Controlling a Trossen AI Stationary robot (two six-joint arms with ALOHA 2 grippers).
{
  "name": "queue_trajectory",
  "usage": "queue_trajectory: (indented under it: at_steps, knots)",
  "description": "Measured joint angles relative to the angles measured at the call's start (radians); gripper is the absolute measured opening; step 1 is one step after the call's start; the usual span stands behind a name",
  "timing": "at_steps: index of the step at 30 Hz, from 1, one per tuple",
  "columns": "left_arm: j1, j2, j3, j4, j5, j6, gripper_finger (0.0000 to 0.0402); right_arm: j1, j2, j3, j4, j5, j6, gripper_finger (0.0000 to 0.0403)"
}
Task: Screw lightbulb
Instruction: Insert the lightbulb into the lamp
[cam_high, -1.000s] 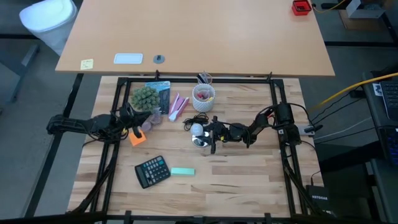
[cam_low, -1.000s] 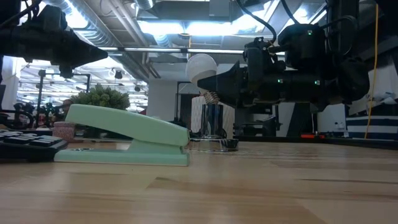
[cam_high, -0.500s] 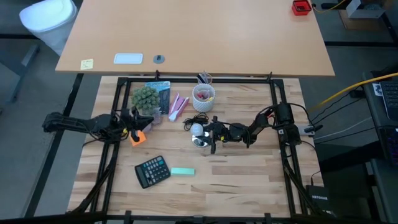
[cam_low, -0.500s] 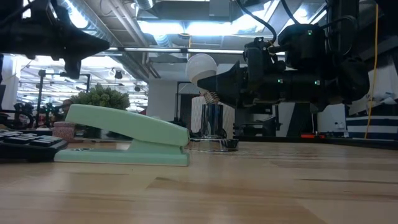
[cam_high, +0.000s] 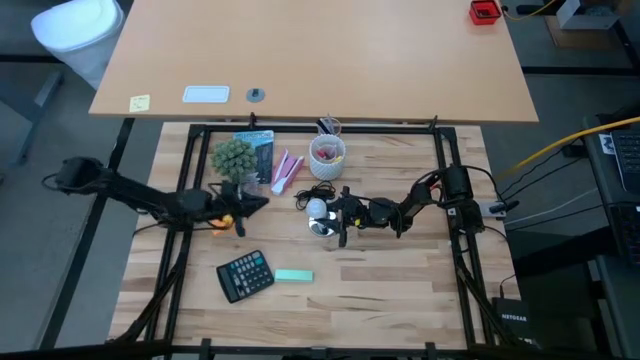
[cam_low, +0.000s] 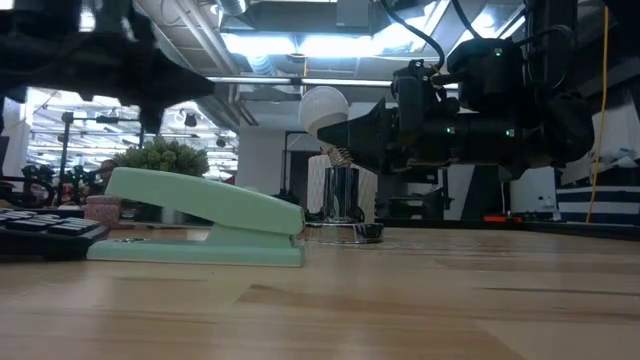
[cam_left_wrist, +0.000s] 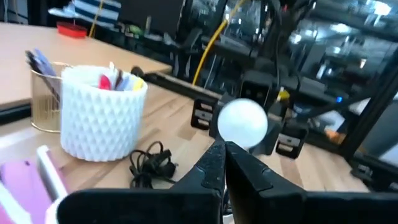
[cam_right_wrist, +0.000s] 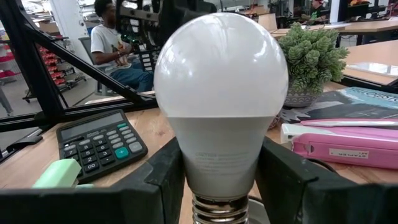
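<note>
The lightbulb (cam_low: 324, 108) stands upright, dome up, clamped in the right gripper (cam_high: 338, 212).

Beyond my tabletop (cam_high: 380, 290): a pale desk (cam_high: 320, 50) with a sticky note (cam_high: 140, 102), grey floor (cam_high: 40, 130), ceiling ducts (cam_low: 200, 60) under bright lights (cam_low: 330, 45), and a seated person (cam_right_wrist: 115, 46).

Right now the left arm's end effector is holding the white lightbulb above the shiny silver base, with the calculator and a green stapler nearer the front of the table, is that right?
Not quite: the right end effector holds the lightbulb, not the left. The high view shows the right arm reaching in to it, and the right wrist view shows the bulb clamped between its fingers. The left end effector sits apart, near the plant. The silver base, calculator and stapler are as you say.
</note>
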Motion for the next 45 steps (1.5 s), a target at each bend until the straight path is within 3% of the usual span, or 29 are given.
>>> queue_trajectory:
  at_steps: [6,11,27,31,38,45]
  knots:
    - [0.005,0.290,0.142,0.016,0.003,0.103,0.0004,0.000,0.000,0.000,0.000,0.000,0.000,0.0166]
    - [0.039,0.418,0.232,0.015,0.004,0.125,0.0004,0.000,0.000,0.000,0.000,-0.001,0.000,0.0166]
    - [0.082,0.446,0.297,-0.022,0.003,0.159,0.0004,0.000,0.000,0.000,0.000,0.000,-0.003,0.0166]
    - [0.082,0.464,0.297,-0.020,0.015,0.145,0.0004,0.000,0.000,0.000,-0.001,0.040,-0.004,0.0166]
    - [0.081,0.571,0.301,0.011,0.075,0.099,0.0004,0.000,0.000,0.000,-0.002,0.072,-0.004,0.0166]
    - [0.081,0.695,0.363,0.130,0.075,0.162,0.0004,0.000,0.000,0.000,-0.033,0.072,-0.004,0.0166]
